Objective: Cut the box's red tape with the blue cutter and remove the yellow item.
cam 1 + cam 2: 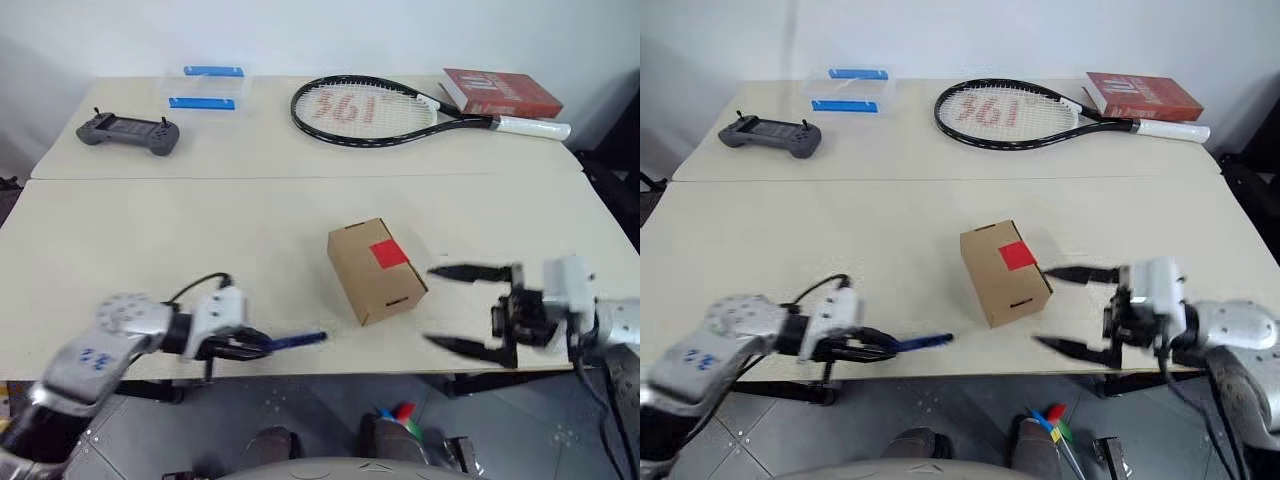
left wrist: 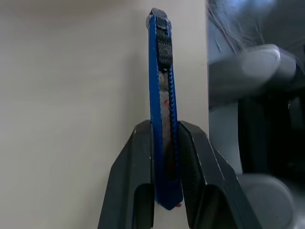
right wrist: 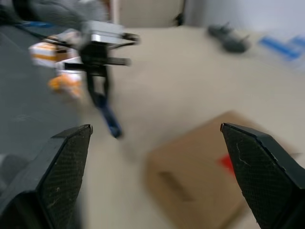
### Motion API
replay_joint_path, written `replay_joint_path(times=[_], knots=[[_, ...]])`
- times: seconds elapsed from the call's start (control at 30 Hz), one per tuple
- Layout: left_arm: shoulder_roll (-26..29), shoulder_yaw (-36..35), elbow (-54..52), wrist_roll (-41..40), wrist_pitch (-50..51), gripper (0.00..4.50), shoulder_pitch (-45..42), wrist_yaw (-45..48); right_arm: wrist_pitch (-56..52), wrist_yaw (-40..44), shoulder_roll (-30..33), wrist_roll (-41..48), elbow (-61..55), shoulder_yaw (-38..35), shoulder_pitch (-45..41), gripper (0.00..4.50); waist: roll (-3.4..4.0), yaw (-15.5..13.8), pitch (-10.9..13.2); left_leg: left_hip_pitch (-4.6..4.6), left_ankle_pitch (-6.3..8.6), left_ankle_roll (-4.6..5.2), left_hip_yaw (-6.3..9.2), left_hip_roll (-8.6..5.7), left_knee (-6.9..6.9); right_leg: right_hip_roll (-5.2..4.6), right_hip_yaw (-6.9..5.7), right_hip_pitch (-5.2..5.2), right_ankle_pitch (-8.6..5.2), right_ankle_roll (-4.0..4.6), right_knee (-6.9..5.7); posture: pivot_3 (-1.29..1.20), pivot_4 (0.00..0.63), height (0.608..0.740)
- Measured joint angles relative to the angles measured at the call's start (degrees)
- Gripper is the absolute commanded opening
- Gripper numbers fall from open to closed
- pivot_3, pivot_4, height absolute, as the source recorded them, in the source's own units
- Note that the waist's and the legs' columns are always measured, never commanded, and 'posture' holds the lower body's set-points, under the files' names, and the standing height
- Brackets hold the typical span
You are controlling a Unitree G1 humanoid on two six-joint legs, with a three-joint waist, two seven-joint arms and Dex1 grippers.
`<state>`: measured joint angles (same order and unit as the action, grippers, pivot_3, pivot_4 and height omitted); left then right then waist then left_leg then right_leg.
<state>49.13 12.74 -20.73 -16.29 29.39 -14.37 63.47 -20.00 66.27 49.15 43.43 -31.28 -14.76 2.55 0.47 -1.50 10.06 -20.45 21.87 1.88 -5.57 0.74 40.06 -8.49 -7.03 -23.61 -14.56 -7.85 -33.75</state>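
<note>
The brown cardboard box stands near the table's front edge, with a square of red tape on its top and a small slot in its near side. My left gripper is at the front left, shut on the blue cutter, whose tip points right toward the box with a gap between them. The left wrist view shows the blue cutter clamped between both black fingers. My right gripper hangs open just right of the box, fingers pointing left at it, nothing between them. The yellow item is out of view.
At the back of the table lie a black game controller, a clear container with blue clips, a tennis racket and a red book. The table's front edge runs just under both grippers.
</note>
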Motion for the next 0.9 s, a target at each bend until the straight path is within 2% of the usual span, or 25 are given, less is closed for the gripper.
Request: replay_joint_path(times=[0.1,0.17,0.27,0.5,0.63,0.77,0.9], knots=[[-4.8,7.2,-0.9,3.4,2.7,0.38,-5.0,-1.6,-5.3,-5.8,0.5,-0.6,-6.1,2.9,3.6,4.50,-0.11,0.0,0.0,-0.01,0.00,0.02,-0.04,-0.01,0.06,0.00,0.02,0.01,0.00,0.00,0.01,0.00,0.150,0.740],[-6.0,10.4,-1.6,4.8,3.7,0.38,-6.8,-2.1,-7.3,-8.4,0.5,-1.2,-8.0,4.1,4.9,4.50,-0.12,0.2,0.0,0.01,0.00,0.03,-0.13,0.02,0.05,0.00,0.04,0.00,0.00,0.00,0.04,0.00,0.150,0.740],[-7.3,14.4,-3.1,8.2,6.7,0.38,-10.5,-2.8,-11.0,-12.7,0.7,-2.7,-9.8,6.8,5.1,3.90,-0.10,0.0,0.0,0.06,-0.03,0.07,-0.14,0.01,0.10,0.00,0.09,0.09,0.00,0.00,0.09,0.00,0.150,0.740],[-9.4,17.9,-6.2,11.7,11.3,0.38,-12.1,-5.5,-16.3,-17.6,0.8,-3.2,-12.5,10.2,4.0,1.42,-0.14,-1.1,-0.1,0.04,-0.03,0.34,0.00,0.08,0.23,-0.10,0.21,0.26,0.00,0.00,0.23,0.00,0.150,0.740],[-9.6,18.6,-8.1,12.5,14.0,0.38,-12.0,-7.3,-16.0,-18.0,2.1,-8.2,-12.3,14.3,3.3,0.02,-0.24,-1.5,-0.1,0.04,-0.01,0.42,-0.02,0.08,0.26,-0.12,0.27,0.28,0.00,0.00,0.26,0.00,0.150,0.740],[-9.7,19.1,-9.8,12.8,16.9,0.38,-12.2,-8.4,-16.1,-19.8,1.6,-14.9,-8.1,21.2,-1.7,0.02,-0.27,-1.4,-0.1,0.04,-0.02,0.43,-0.04,0.08,0.32,-0.12,0.29,0.28,0.00,0.01,0.24,0.00,0.150,0.740],[-10.3,19.9,-10.4,12.8,20.0,0.38,-13.6,-8.6,-16.2,-20.2,-0.1,-18.1,-5.0,24.7,-4.9,0.02,-0.26,-1.5,-0.2,0.01,-0.03,0.44,-0.02,0.05,0.35,-0.12,0.28,0.28,0.00,0.00,0.23,0.00,0.150,0.740]])
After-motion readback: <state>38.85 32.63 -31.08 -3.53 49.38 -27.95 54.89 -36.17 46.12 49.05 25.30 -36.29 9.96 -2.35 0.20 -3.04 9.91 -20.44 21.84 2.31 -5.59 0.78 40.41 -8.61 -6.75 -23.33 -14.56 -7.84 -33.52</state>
